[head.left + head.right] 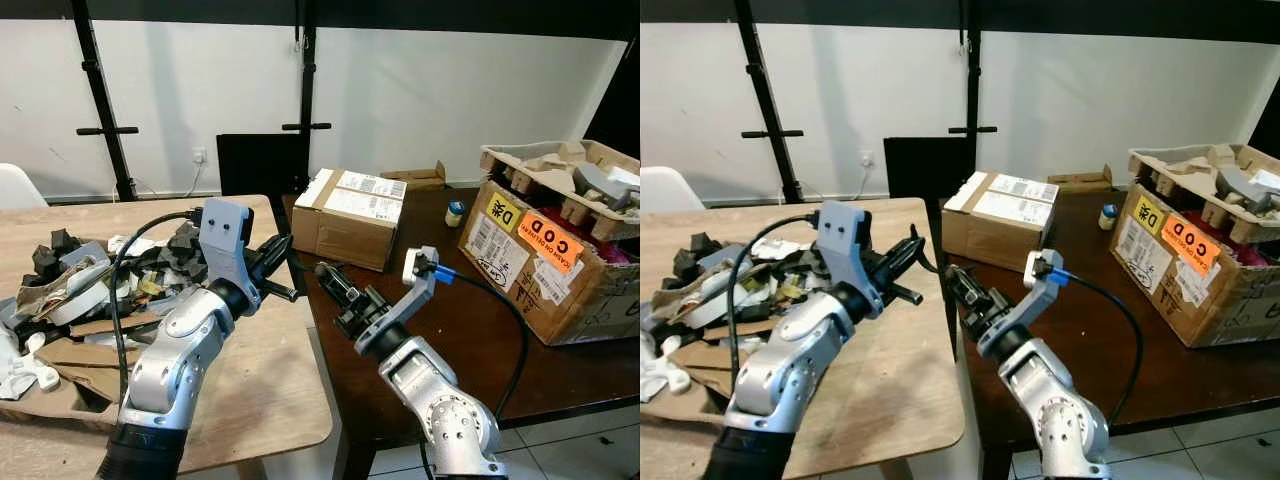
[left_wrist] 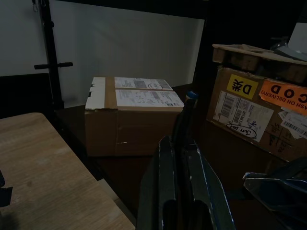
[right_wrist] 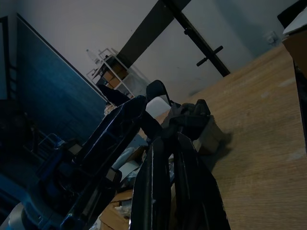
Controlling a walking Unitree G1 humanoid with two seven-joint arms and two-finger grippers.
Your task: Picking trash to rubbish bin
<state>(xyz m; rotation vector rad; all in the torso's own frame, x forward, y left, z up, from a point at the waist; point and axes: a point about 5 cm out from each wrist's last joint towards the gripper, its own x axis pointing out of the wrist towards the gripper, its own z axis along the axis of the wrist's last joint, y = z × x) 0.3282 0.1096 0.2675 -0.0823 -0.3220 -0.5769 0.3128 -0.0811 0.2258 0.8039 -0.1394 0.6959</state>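
Cardboard trash pile (image 1: 70, 290) beside raised left hand (image 1: 283, 262), untouched

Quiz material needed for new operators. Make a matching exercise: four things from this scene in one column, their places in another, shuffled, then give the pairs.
Things:
1. trash pile
2. sealed box
3. open COD box
4. small bottle

Places:
A. right edge of dark table
B. left on wooden table
C. dark table, between the two boxes
D. dark table, nearest wooden table

Pairs: 1-B, 2-D, 3-A, 4-C

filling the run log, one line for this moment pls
left gripper: shut on thin black piece, over wood table | right gripper: shut on thin black piece | trash pile: untouched
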